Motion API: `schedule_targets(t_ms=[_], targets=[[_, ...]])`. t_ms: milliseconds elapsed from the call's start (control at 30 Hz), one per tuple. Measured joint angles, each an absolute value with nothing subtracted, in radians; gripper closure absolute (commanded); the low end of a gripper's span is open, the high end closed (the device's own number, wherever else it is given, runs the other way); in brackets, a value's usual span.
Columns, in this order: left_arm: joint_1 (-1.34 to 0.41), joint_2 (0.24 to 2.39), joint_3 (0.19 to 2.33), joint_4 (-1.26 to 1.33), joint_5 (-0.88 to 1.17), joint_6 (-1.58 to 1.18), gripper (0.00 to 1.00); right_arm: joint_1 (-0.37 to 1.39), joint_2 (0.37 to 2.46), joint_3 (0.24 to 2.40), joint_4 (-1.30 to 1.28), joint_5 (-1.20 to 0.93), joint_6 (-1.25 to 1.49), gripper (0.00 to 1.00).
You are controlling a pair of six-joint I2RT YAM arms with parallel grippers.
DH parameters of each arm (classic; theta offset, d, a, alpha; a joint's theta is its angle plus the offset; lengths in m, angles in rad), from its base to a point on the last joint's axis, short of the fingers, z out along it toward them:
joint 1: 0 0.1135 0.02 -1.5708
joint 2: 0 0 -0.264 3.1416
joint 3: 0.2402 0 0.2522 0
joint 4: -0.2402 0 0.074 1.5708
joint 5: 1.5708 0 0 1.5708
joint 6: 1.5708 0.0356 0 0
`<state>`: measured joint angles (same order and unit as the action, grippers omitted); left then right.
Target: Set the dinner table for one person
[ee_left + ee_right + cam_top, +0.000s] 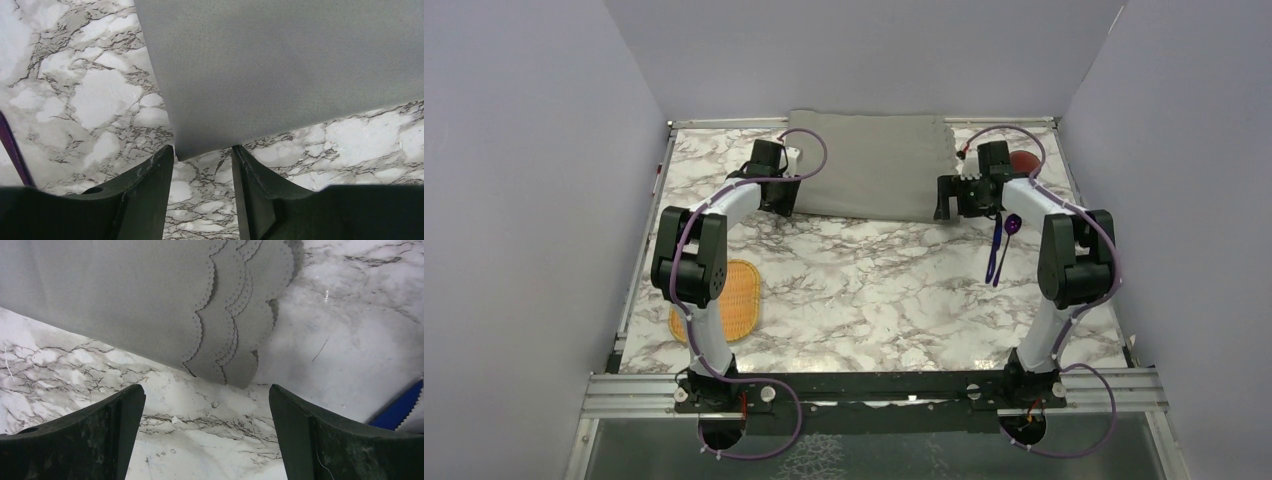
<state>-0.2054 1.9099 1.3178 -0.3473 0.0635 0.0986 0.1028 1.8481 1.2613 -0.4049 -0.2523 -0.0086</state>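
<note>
The setting is judged to be at an early stage. A grey tablecloth (869, 165) is laid at the far middle of the marble bench (874, 290), and at its right end several scalloped layers are seen stacked, so it appears folded rather than spread out. The left pincer (201, 150) is held low at the cloth's near left corner, its jaws apart with the corner just at the gap and nothing clamped. The right pincer (206, 390) is held wide apart just short of the near right corner, and nothing is gripped. Nothing is set on the cloth yet. A woven yellow mat (742, 290) is left at the near left, purple cutlery (999, 245) lies at the right beside the right arm, and a reddish object (1024, 160), too hidden to be named, sits at the far right. Unfolding and placing the tablecloth, then arranging the other items on or around it, is judged to be left.
</note>
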Motion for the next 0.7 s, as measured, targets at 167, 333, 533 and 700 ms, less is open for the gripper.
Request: schedule_targets(t_ms=[167, 333, 533, 700], targets=[[-0.205, 1.915, 1.318, -0.343, 0.066, 0.109, 0.53, 0.103, 1.878, 1.263, -0.406, -0.278, -0.008, 0.01], [-0.205, 1.943, 1.319, -0.337, 0.073, 0.113, 0.55, 0.103, 1.897, 1.272, -0.406, -0.281, -0.007, 0.05], [-0.205, 1.953, 1.318, -0.330, 0.078, 0.121, 0.56, 0.103, 1.903, 1.272, -0.405, -0.282, -0.007, 0.10], [-0.205, 1.953, 1.318, -0.322, 0.078, 0.130, 0.61, 0.103, 1.906, 1.272, -0.405, -0.282, -0.005, 0.19]])
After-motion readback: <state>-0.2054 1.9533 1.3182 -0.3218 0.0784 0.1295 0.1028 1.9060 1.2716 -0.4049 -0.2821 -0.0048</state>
